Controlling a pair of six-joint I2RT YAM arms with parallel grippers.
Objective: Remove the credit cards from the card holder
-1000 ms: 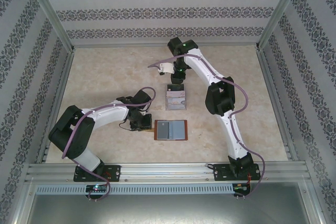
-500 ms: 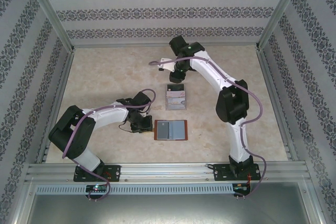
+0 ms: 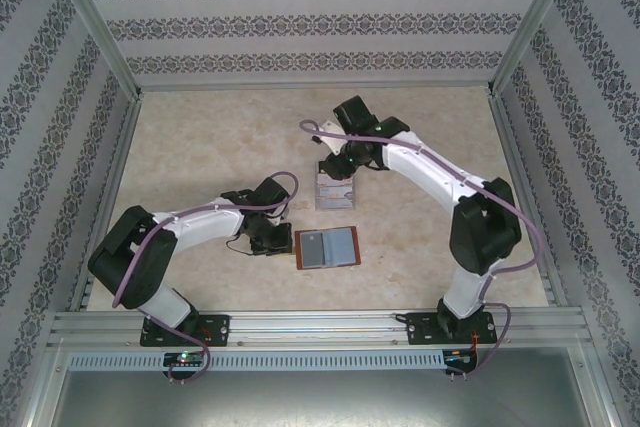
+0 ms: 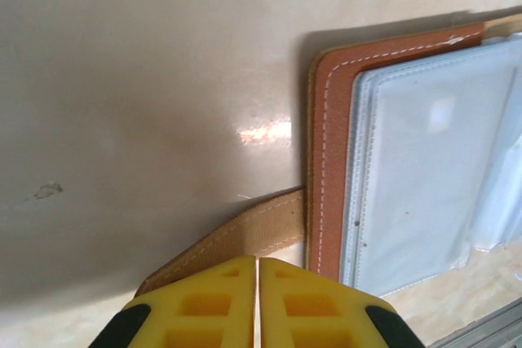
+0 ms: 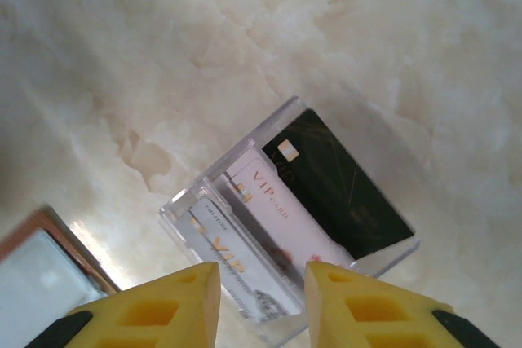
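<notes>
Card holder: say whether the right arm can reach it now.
Probably yes. The right tool hangs open above the clear stand, just beyond the card holder, with bare table between. The left tool sits shut at its strap, off the sleeves.

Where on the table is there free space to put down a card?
Bare table lies far left, between the left wall and the acrylic stand, and near right, between the card holder and the right arm. The middle, around stand and holder, is crowded.
</notes>
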